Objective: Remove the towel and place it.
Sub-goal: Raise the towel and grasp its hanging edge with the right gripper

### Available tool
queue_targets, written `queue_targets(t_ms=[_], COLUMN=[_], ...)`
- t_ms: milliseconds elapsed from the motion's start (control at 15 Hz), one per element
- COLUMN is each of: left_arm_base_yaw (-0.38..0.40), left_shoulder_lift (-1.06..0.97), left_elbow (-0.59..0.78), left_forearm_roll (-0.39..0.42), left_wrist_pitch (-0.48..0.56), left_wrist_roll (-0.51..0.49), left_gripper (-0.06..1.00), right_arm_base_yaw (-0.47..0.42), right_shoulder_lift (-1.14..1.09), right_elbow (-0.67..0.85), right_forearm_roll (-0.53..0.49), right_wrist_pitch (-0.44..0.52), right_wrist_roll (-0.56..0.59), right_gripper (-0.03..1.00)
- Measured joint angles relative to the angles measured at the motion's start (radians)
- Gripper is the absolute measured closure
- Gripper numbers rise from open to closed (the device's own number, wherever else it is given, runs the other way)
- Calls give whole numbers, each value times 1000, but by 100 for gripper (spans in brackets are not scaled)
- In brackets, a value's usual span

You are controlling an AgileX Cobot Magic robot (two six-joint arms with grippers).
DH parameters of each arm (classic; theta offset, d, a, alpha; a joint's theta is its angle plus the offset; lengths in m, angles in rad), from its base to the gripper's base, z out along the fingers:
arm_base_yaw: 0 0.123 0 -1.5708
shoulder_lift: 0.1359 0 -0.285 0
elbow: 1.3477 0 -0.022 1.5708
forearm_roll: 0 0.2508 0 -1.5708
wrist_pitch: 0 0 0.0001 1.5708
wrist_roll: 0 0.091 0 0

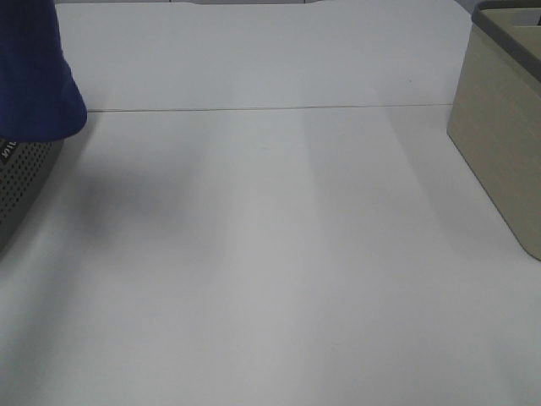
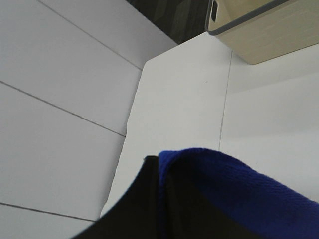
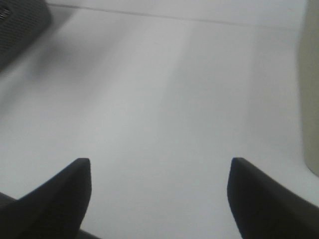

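Note:
The royal-blue towel (image 1: 34,72) hangs bunched at the far left of the exterior high view, over the dark grey perforated basket (image 1: 19,182). In the left wrist view the towel (image 2: 239,191) fills the near corner, and a thin fold of it is pinched between the black fingers of my left gripper (image 2: 160,172). The left gripper itself is hidden in the exterior high view. My right gripper (image 3: 159,167) is open and empty, well above the bare white table; it does not show in the exterior high view.
A beige basket with a grey rim (image 1: 499,144) stands at the right edge of the table; it also shows in the left wrist view (image 2: 259,27). A corner of the grey basket (image 3: 22,22) shows in the right wrist view. A seam (image 1: 270,108) crosses the white table.

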Motion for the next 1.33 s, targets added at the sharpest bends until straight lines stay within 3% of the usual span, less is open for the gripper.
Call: queue_targets(t_ms=[133, 267, 333, 400, 533, 600, 733, 933, 1200, 1333], left_arm_base_yaw=[-54, -100, -114, -118, -126, -127, -127, -127, -127, -127], left_shoulder_lift=[0, 0, 0, 0, 0, 0, 0, 0, 0, 0], left_elbow=[0, 0, 0, 0, 0, 0, 0, 0, -1, -1], left_forearm_roll=[0, -2, -3, -4, -8, -28, -55, -81, -86, -86], left_wrist_pitch=[0, 0, 0, 0, 0, 0, 0, 0, 0, 0], left_wrist_roll=[5, 7, 7, 7, 7, 6, 4, 4, 4, 4], left_gripper=[94, 94, 94, 94, 94, 94, 94, 94, 94, 94], right_arm_base_yaw=[0, 0, 0, 0, 0, 0, 0, 43, 332, 417], right_shoulder_lift=[155, 347, 436, 485, 653, 792, 886, 1020, 1227, 1299], right_elbow=[0, 0, 0, 0, 0, 0, -1, -30, -207, -271], right_forearm_roll=[304, 638, 769, 834, 1046, 1169, 1217, 1221, 1223, 1223], right_wrist_pitch=[-80, -74, -41, -11, 136, 230, 227, 208, 24, -26], right_wrist_roll=[-309, -697, -865, -955, -1211, -1236, -1245, -1416, -1507, -1521], right_gripper=[22, 22, 22, 22, 22, 22, 22, 23, 28, 28])
